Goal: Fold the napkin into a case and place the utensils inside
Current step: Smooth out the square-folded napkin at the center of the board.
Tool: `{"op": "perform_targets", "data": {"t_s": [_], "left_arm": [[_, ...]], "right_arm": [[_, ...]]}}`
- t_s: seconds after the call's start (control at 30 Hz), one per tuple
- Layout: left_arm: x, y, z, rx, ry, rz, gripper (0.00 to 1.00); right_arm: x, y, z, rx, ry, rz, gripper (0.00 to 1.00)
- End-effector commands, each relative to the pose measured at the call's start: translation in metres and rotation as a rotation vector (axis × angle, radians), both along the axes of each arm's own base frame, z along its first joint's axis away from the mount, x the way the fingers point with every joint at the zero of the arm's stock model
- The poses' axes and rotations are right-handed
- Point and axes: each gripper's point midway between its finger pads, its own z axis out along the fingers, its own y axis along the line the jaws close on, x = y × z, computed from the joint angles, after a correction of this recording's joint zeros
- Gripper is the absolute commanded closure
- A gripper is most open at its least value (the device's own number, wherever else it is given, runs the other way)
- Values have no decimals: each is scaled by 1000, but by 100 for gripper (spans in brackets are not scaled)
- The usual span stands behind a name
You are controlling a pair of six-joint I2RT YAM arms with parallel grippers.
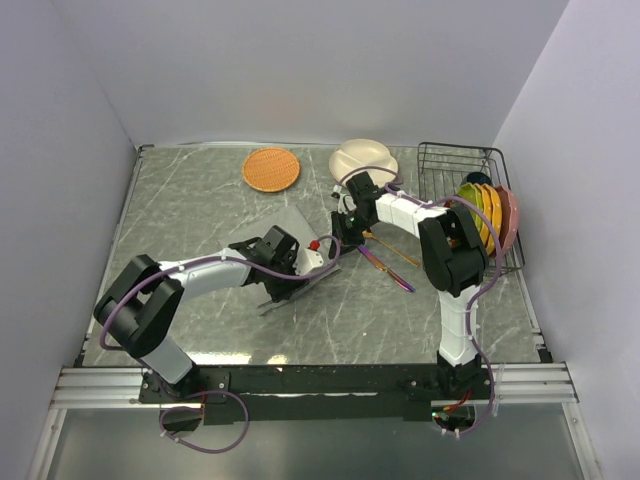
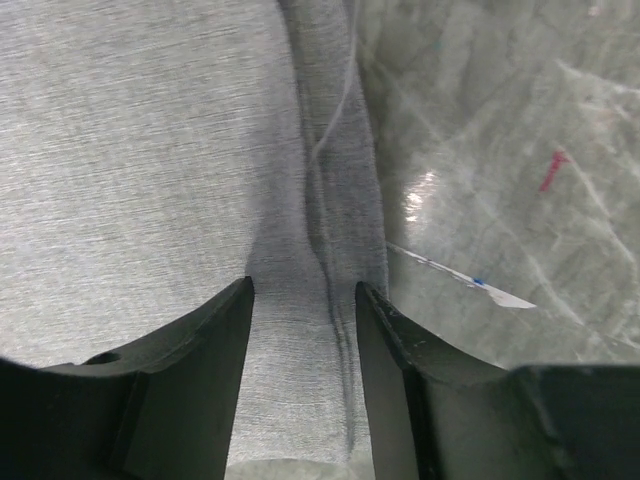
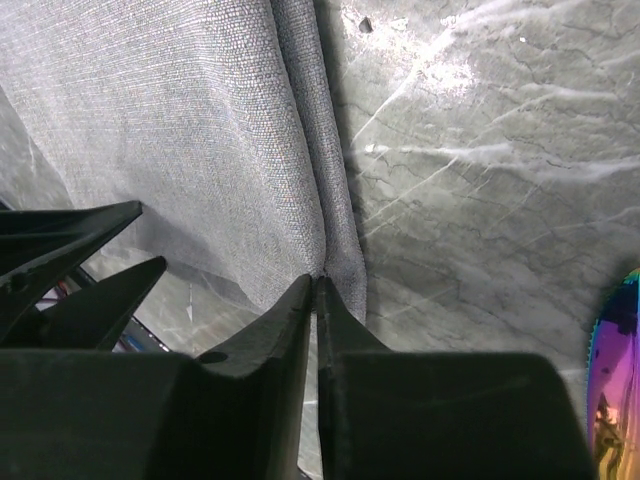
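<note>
Near the bench (image 1: 190, 230) centre: grey napkin (image 3: 200, 120) is spread.
Left jaws: held apart over a napkin crease.
Right jaws: clenched on the napkin's folded edge.
Knife (image 1: 388, 270): laid right of napkin.

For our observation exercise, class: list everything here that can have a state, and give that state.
napkin: partly folded, edge doubled, no case yet
left gripper: open, astride the napkin's fold
right gripper: shut on the napkin's edge
knife: lying on the table, outside the napkin
spoon: lying beside the knife
coloured plates: upright in the rack
</note>
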Motion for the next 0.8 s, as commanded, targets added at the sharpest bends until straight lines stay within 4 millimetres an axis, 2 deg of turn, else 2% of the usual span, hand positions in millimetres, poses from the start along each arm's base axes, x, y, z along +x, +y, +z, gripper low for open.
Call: {"op": "perform_targets", "data": {"t_s": [0.0,0.23,0.4,0.5,0.53,0.63,0.77], "left_arm": [[6,-2,-2,5,-27,24,51],[5,-3,5,-4,-29,19,61],[6,-5,12,-21,-34,18,66],[8,-6,13,-18,-42,17,73],[8,-5,14,-16,-42,16,80],[7,-8,21,-32,-47,6,90],[3,-11,29,-56,-29,-7,98]], "right_arm": [[4,2,17,19,-25,-5,93],[4,1,17,15,-30,0,100],[4,1,17,16,-28,-2,100],[4,1,18,16,-32,-1,100],[4,1,18,17,-33,-1,100],[6,0,20,18,-37,-3,100],[7,1,27,25,-51,-6,100]]}}
